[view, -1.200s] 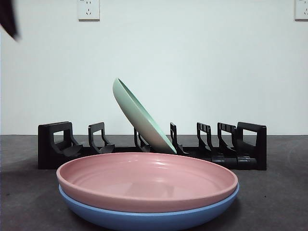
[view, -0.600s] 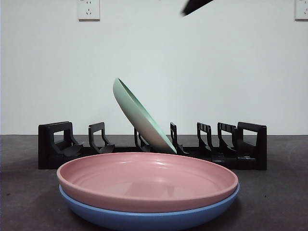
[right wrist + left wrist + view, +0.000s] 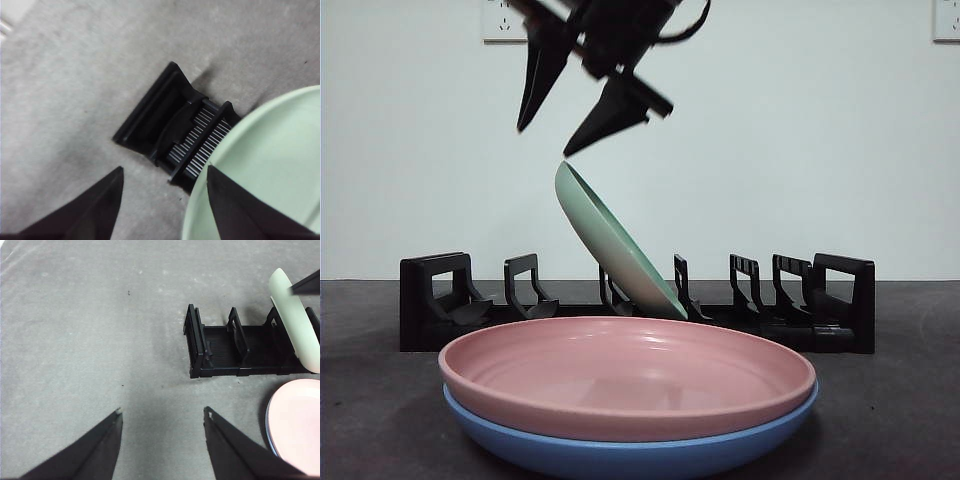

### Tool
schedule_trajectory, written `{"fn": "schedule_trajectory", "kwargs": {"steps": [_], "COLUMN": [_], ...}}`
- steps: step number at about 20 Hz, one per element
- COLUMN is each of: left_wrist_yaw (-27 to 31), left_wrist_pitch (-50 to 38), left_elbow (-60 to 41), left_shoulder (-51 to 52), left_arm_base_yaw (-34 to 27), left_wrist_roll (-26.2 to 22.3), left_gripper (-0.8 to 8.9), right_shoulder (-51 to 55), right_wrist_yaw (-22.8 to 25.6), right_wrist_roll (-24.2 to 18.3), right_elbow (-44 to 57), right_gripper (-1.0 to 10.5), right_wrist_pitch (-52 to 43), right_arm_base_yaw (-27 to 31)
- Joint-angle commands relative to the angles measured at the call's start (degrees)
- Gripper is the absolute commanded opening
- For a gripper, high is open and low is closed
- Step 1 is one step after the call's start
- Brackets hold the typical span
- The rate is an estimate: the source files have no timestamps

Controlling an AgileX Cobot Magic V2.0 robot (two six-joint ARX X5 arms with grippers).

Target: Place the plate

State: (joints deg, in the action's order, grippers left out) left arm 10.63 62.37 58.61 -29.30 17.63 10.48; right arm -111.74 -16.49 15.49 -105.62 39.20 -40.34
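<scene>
A pale green plate (image 3: pixel 615 250) leans tilted in the black dish rack (image 3: pixel 440 310). Nearer the camera, a pink plate (image 3: pixel 620 375) lies stacked in a blue plate (image 3: pixel 620 455). My right gripper (image 3: pixel 544 140) hangs open just above the green plate's upper rim, not touching it. Its wrist view shows its jaws (image 3: pixel 164 170) spread, with the green plate (image 3: pixel 260 165) close on one side and the rack (image 3: pixel 165 125) beyond. My left gripper (image 3: pixel 162 411) is open and empty over bare table, well away from the rack (image 3: pixel 220 347), the green plate (image 3: pixel 295 330) and the pink plate (image 3: pixel 300 420).
The rack has several empty slots on both sides of the green plate. The grey table (image 3: pixel 75 340) stretches away from the rack's end. Wall outlets (image 3: pixel 504 20) sit high on the white wall behind.
The right arm has dropped in from the top edge and now hangs open over the green plate's rim. The black tip at the top left corner is gone. The plates have not moved.
</scene>
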Motion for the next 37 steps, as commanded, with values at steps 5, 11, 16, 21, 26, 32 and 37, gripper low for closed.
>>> {"fn": "schedule_trajectory", "kwargs": {"steps": [5,11,16,21,26,32,37], "left_wrist_yaw": [0.3,0.3,0.3,0.3,0.3,0.3,0.3], "left_wrist_pitch": [-0.7,-1.7,-1.8,-2.3,-2.1,-2.1,-2.1], "left_elbow": [0.8,0.8,0.8,0.8,0.8,0.8,0.8], "left_shoulder": [-0.3,-0.3,-0.3,-0.3,-0.3,-0.3,-0.3], "left_arm_base_yaw": [0.0,0.0,0.0,0.0,0.0,0.0,0.0], "left_wrist_roll": [-0.3,-0.3,-0.3,-0.3,-0.3,2.1,2.6], "left_gripper": [2.58,2.58,2.58,2.58,2.57,2.54,2.54], "right_shoulder": [-3.7,-4.0,-1.2,9.4,23.6,46.2,58.7], "right_wrist_yaw": [0.4,0.3,-3.7,-4.9,-2.2,10.6,16.3], "right_wrist_roll": [0.8,0.8,0.9,-4.2,-5.4,-7.0,-9.3], "right_elbow": [-1.7,-1.7,-3.4,-5.9,1.4,36.5,56.3], "right_gripper": [2.6,0.1,0.1,0.1,0.1,0.1,0.1], "right_wrist_pitch": [0.1,0.5,3.8,11.1,1.7,-27.2,-33.8], "right_arm_base_yaw": [0.4,0.3,0.4,-0.1,-5.3,-15.0,-21.5]}}
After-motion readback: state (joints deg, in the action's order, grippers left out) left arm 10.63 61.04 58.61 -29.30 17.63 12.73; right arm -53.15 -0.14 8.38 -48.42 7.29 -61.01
